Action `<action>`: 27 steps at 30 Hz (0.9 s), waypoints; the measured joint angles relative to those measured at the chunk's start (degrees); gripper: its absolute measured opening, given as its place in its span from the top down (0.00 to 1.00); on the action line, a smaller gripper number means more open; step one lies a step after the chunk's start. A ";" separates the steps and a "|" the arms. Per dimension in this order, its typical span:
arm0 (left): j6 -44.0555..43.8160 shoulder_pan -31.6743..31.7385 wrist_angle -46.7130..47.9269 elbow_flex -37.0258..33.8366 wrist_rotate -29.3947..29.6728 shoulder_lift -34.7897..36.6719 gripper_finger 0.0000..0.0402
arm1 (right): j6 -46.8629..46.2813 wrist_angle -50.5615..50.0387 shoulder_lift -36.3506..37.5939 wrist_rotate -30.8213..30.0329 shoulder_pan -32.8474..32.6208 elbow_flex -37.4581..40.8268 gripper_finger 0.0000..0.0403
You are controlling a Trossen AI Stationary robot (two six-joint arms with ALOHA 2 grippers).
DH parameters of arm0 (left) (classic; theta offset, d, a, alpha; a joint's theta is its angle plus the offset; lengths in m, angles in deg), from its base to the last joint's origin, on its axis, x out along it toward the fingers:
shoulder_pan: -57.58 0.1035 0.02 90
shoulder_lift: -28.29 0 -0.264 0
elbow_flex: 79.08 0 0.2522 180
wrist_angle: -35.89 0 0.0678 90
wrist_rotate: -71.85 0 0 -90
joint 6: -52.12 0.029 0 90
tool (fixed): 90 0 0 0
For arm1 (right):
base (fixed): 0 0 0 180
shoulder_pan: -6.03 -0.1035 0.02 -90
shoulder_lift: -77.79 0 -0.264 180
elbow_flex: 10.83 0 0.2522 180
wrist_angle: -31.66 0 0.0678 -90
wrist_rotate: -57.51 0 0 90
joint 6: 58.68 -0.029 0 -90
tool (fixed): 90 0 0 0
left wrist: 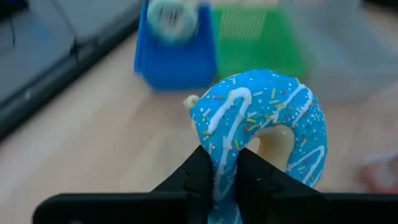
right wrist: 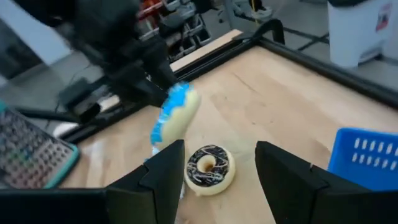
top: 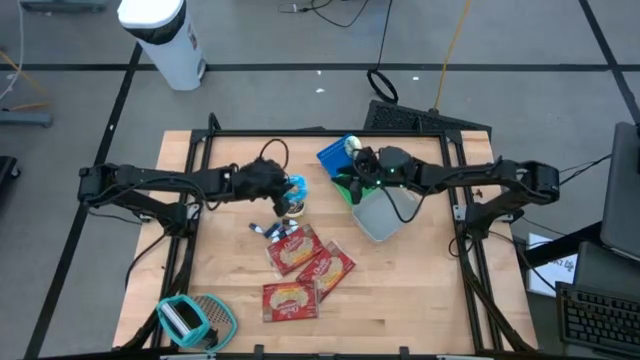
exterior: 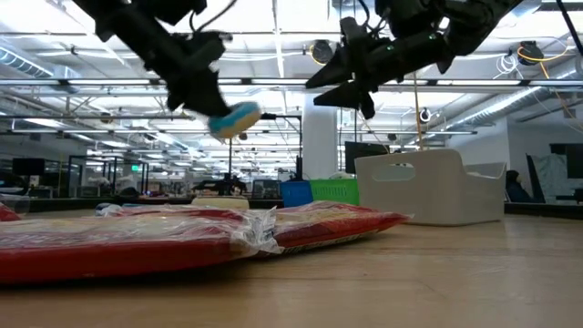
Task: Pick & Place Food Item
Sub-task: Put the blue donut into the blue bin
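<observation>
Left gripper [left wrist: 224, 177]: clamped on the rim of the blue donut [left wrist: 264, 127], fingers pinching one side through the hole; a grip on the edge leaves the ring's far side free for the right gripper to take.
Blue donut: lifted off the table [top: 400, 300], centre of the high view, upper left of the low view; tilted, icing side facing the left wrist camera.
Right gripper [right wrist: 217, 165]: fingers apart, nothing between them; it hangs above the table's upper middle in the high view, near the white bin [top: 385, 215], likely waiting to take the blue donut from the left gripper.
Chocolate donut [right wrist: 209, 168]: lying flat on the wood, just below the lifted one in the high view.
Likely goal: a judgement only; white bin, blue basket [top: 333, 156] and green basket [exterior: 332, 190] all sit close together, upper centre.
Red packets [top: 300, 265]: three, flat, lower centre, untouched.
Hard to make out: the basket contents are blurred; the green basket is mostly hidden under the right arm from above.
</observation>
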 joint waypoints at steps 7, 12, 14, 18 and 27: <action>5.62 0.00 -11.61 0.05 0.05 -0.48 0.84 | -2.40 7.86 -5.26 0.30 -0.78 -0.02 0.53; 7.63 0.01 -13.77 0.05 0.05 -0.48 0.84 | -5.16 16.17 -7.99 4.52 -0.85 -0.02 0.53; 8.39 0.02 -13.71 0.05 0.05 -0.48 0.84 | -5.31 18.39 -8.49 4.67 -0.86 -0.04 0.53; 9.29 0.04 -13.79 0.05 0.28 -0.48 0.84 | -5.31 19.92 -8.51 4.77 -0.85 -0.04 0.50; 9.39 1.14 -13.89 0.03 1.79 -0.48 0.84 | -5.30 20.43 -8.91 5.99 -1.50 -0.86 0.34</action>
